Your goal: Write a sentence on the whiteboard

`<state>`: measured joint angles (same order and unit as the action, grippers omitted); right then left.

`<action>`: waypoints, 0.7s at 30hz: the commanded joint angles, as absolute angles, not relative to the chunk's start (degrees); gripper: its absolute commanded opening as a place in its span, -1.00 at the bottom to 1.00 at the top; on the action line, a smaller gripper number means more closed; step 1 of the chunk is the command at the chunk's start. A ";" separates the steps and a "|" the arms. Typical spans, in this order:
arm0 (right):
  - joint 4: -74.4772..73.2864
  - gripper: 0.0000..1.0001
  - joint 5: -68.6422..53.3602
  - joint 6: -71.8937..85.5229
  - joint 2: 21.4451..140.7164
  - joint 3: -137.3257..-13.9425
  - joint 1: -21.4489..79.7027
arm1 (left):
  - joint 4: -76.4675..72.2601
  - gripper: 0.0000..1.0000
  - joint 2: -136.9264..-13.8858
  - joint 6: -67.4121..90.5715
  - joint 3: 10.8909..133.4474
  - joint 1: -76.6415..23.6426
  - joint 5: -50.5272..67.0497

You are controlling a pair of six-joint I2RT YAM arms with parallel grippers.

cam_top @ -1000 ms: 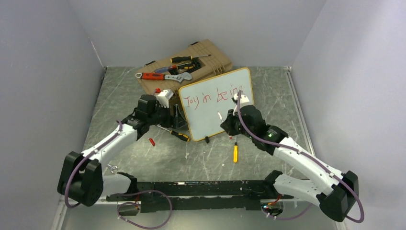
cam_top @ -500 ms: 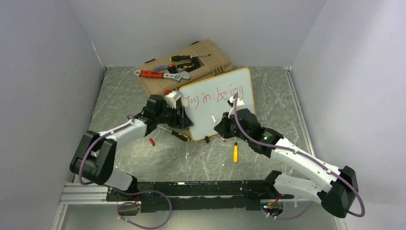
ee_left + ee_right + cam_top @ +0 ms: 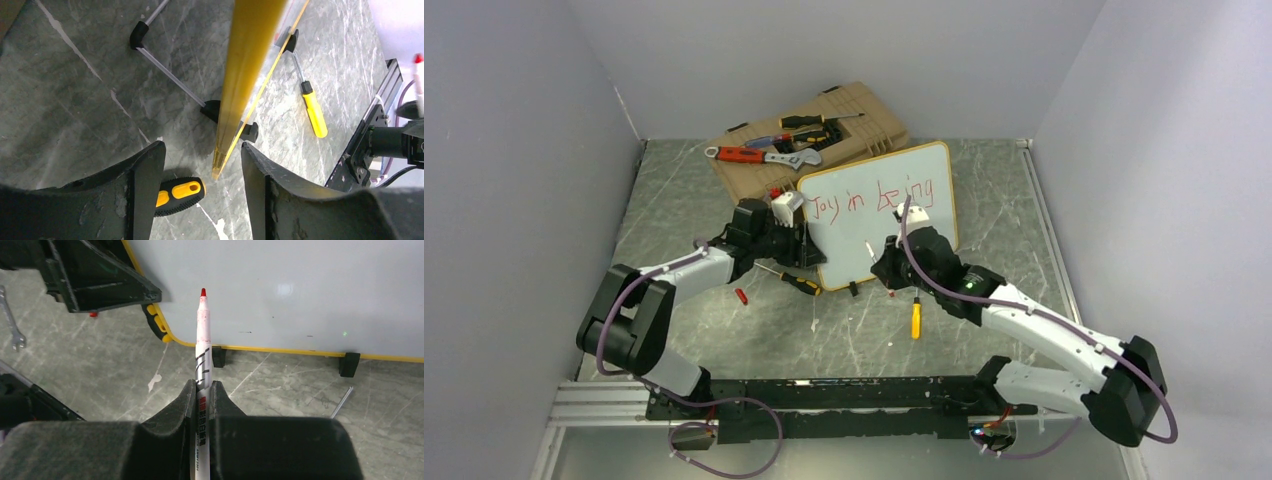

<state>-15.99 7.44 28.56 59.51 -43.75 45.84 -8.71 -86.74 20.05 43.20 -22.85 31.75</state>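
Observation:
The whiteboard (image 3: 879, 230) stands tilted on black clip feet at mid-table, its yellow frame (image 3: 240, 85) edge-on in the left wrist view. The sentence (image 3: 871, 198) reads "Joy in being" in red along the top line. My left gripper (image 3: 801, 243) is at the board's lower left corner; its jaws (image 3: 202, 170) stand open with the frame edge between them, a gap on each side. My right gripper (image 3: 202, 390) is shut on a white marker (image 3: 202, 340), whose red tip points at the blank lower part of the board (image 3: 280, 290), just short of it.
A tan toolbox (image 3: 864, 125) with a red-handled wrench (image 3: 759, 157) and screwdrivers lies behind the board. On the table lie a yellow screwdriver (image 3: 915, 318), a black-and-yellow screwdriver (image 3: 796, 283), a red cap (image 3: 741, 296) and a small spanner (image 3: 12, 325). Walls close three sides.
My left gripper has moved right onto the board's left edge and its jaws have narrowed. My right gripper has carried the marker down and left, away from the written line.

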 commanded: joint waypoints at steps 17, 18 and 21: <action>-10.42 -1.00 3.90 20.13 77.86 -55.38 46.10 | -7.44 -0.22 -83.77 17.69 43.42 -22.84 29.73; -10.41 -1.00 3.73 20.14 78.14 -55.37 46.07 | -7.28 -0.26 -83.74 17.48 43.42 -22.97 29.53; -10.96 -1.00 3.88 20.30 79.01 -55.59 46.08 | -7.12 -0.35 -83.59 16.98 43.42 -23.24 28.97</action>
<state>-12.45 4.38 21.32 78.63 -53.04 45.87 -8.19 -85.23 19.09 43.11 -22.94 30.59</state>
